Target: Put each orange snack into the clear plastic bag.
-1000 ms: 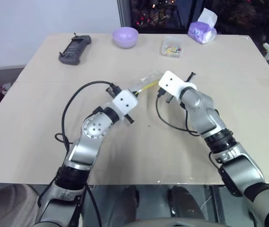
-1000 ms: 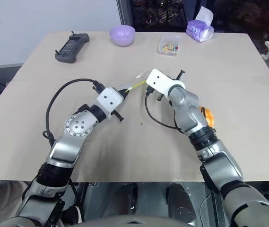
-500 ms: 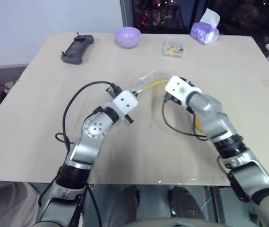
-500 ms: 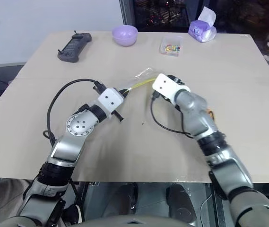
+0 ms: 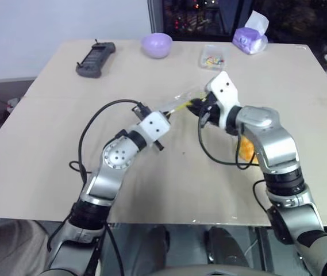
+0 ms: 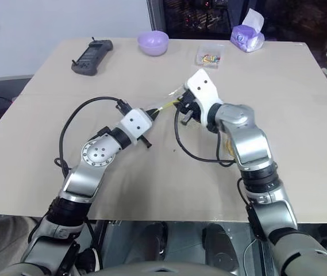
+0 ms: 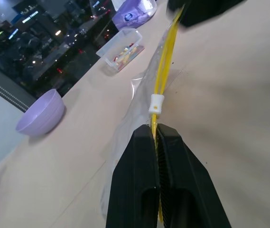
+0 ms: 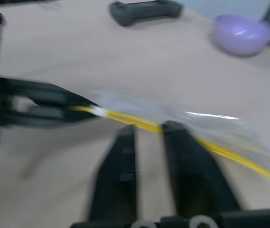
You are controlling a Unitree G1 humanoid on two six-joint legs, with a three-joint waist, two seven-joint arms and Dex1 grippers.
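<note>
The left gripper [image 7: 156, 137] has its two black fingers pressed together on the yellow seal strip [image 7: 165, 71] of the clear plastic bag [image 5: 177, 99], pinching it at one end, just behind the small white slider. From there the strip runs taut across to the right gripper [image 8: 149, 130]. In the right wrist view those fingers stand a little apart, one on each side of the strip, and the picture is blurred — whether they actually clamp the strip or merely straddle it cannot be told from it.

The bag hangs stretched between the two grippers, held above the middle of the table [image 5: 54, 149] rather than lying flat on it; its crinkly clear body trails from the strip toward the far side of the table.

The orange snack [image 5: 246, 150] lies on the table under the right forearm, mostly hidden by it, well apart from the bag and not inside it.

Further out, along the far edge of the table, stand a lilac bowl [image 5: 156, 45], a small clear box of coloured bits [image 5: 212, 57] and a purple tissue pack [image 5: 249, 38]. A dark handheld controller [image 5: 95, 58] lies toward the far left corner. Black cables loop from each wrist over the tabletop.
</note>
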